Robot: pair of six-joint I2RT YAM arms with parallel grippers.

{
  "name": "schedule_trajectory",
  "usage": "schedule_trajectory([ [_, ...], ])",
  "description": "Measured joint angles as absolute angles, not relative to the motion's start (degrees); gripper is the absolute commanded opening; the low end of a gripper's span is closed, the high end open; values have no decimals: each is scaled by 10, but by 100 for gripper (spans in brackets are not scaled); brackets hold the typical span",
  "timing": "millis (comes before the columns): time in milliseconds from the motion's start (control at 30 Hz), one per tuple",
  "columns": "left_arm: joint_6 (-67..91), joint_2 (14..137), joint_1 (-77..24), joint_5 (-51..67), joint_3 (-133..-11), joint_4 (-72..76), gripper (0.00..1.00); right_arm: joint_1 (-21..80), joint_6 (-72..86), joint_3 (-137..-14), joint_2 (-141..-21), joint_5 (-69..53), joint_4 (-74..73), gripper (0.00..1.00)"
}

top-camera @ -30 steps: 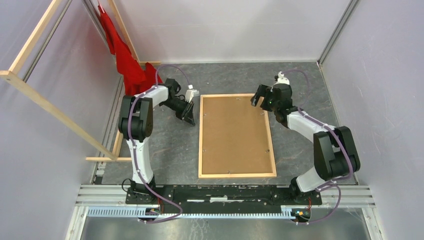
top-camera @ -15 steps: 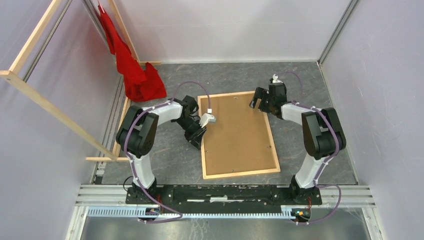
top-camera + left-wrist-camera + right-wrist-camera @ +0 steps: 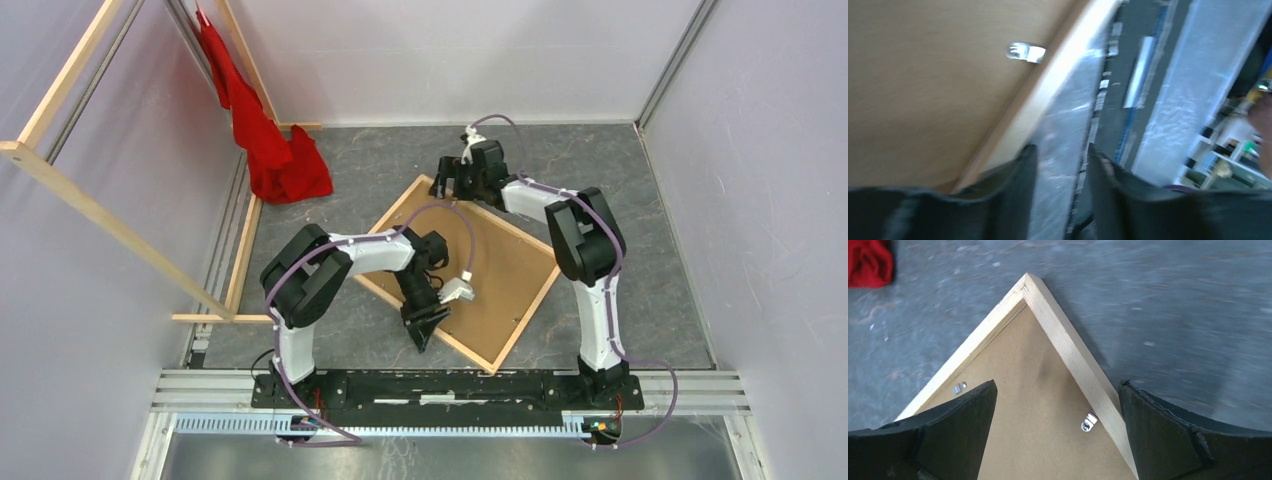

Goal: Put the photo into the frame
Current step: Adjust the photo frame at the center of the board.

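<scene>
Grey desk (image 3: 620,200), purple walls. Frame (image 3: 1068,352) face-down mid-desk, skewed diagonal, brown backing (image 3: 500,270) up. My right tool (image 3: 1057,385) spread wide, straddling frame's far corner, likely to steady or pivot it. Left tool (image 3: 1062,151) part-parted, empty, beside frame side nearest desk's near edge. Photo unseen; can't tell if inside.

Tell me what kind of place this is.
Probably a robotics lab test cell: two robot arms bolted to a metal rail, plain panel walls boxing in a small grey table, and a single wooden frame laid out as the workpiece.
</scene>
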State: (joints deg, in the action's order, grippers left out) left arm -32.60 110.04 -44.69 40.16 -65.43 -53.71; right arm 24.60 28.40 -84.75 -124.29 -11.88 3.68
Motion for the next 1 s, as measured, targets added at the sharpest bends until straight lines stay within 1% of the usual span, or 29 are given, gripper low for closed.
schedule_trajectory([
  [67,-324,1105,-474,425,-660,-554,67,261,276,-867,-1256,-136,32,98],
  [200,-332,1105,-480,439,-662,-573,71,267,256,-882,-1261,-153,11,98],
  [267,-345,1101,-478,433,-662,-582,86,264,253,-886,-1261,-161,1,98],
  [300,-354,1099,-475,431,-663,-588,88,263,252,-888,-1261,-162,-4,98],
  [433,-397,1076,-446,408,-684,-636,88,256,243,-893,-1247,-156,-44,98],
  [500,-422,1065,-411,399,-711,-656,86,250,243,-880,-1221,-142,-63,98],
  [567,-441,1053,-357,385,-751,-657,82,243,243,-849,-1177,-121,-73,98],
  [700,-451,1058,-212,351,-853,-634,61,222,247,-743,-1044,-67,-77,98],
  [767,-442,1071,-145,327,-897,-603,53,212,248,-673,-954,-42,-79,98],
  [833,-426,1091,-95,300,-923,-564,46,204,248,-635,-907,-32,-73,98],
  [900,-407,1115,-52,268,-931,-516,42,203,248,-575,-847,-25,-69,98],
  [1000,-382,1145,-26,233,-918,-469,40,206,250,-485,-775,-24,-76,98],
])
